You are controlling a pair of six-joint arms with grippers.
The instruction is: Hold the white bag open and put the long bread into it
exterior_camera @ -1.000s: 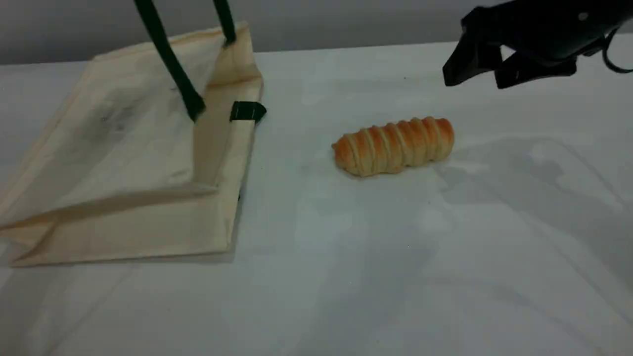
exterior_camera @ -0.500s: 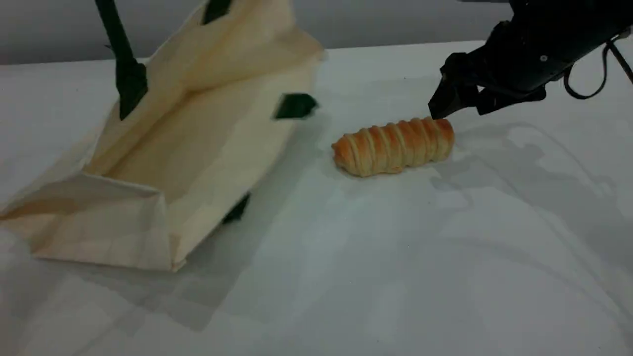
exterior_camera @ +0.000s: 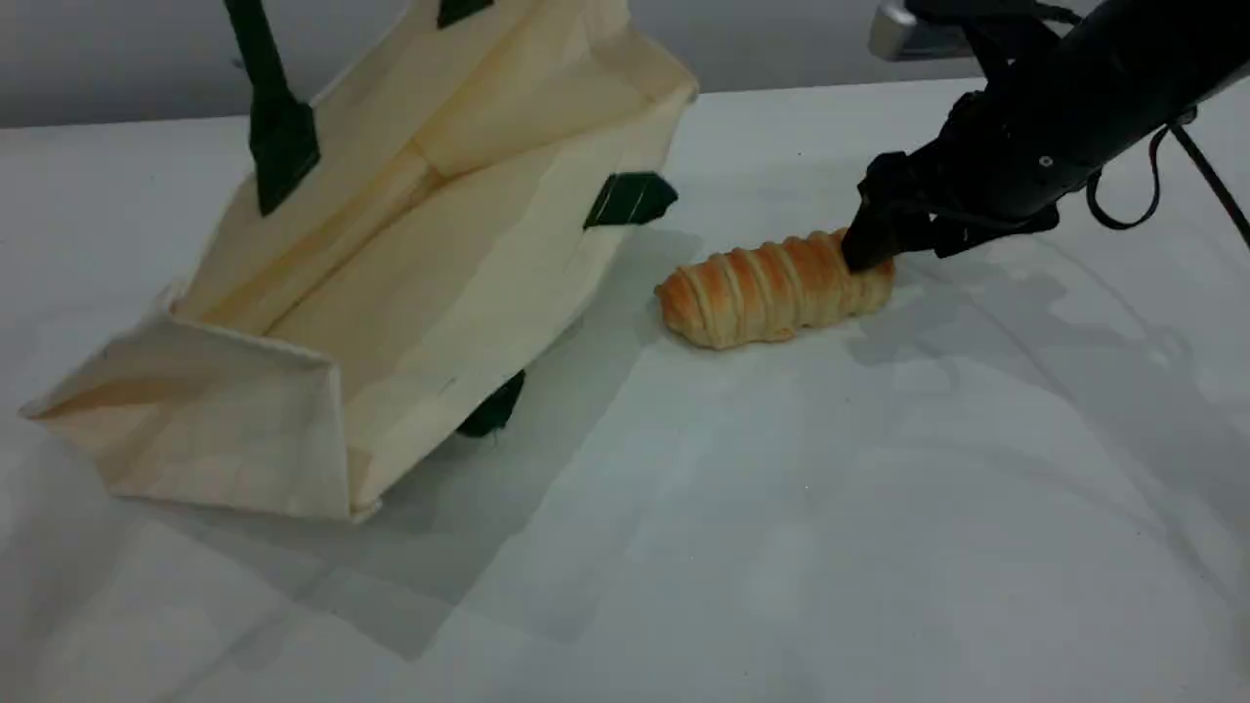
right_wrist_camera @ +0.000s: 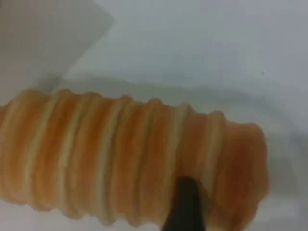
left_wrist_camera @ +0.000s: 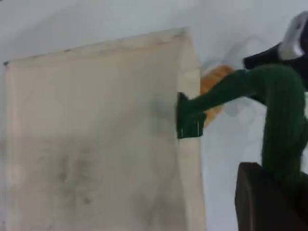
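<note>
Right gripper (exterior_camera: pixel 872 244), jaws apart, sits down over right end of golden-orange ridged long bread roll (exterior_camera: pixel 774 290), w/ one fingertip (right_wrist_camera: pixel 184 207) on its crust; bread lies on white table (exterior_camera: pixel 781 508) just right of cream canvas tote bag (exterior_camera: pixel 410 273); left gripper (left_wrist_camera: pixel 269 199) clamped on bag's dark green rope handle (left_wrist_camera: pixel 276 110), lifting mouth open.

I can't see the top of the white bag (exterior_camera: pixel 420 264); its green handle (exterior_camera: pixel 278 127) runs off the picture's top edge. My left gripper is out of sight there. My right gripper (exterior_camera: pixel 872 244) hides part of the long bread (exterior_camera: pixel 762 291). Both wrist views look blurry.
</note>
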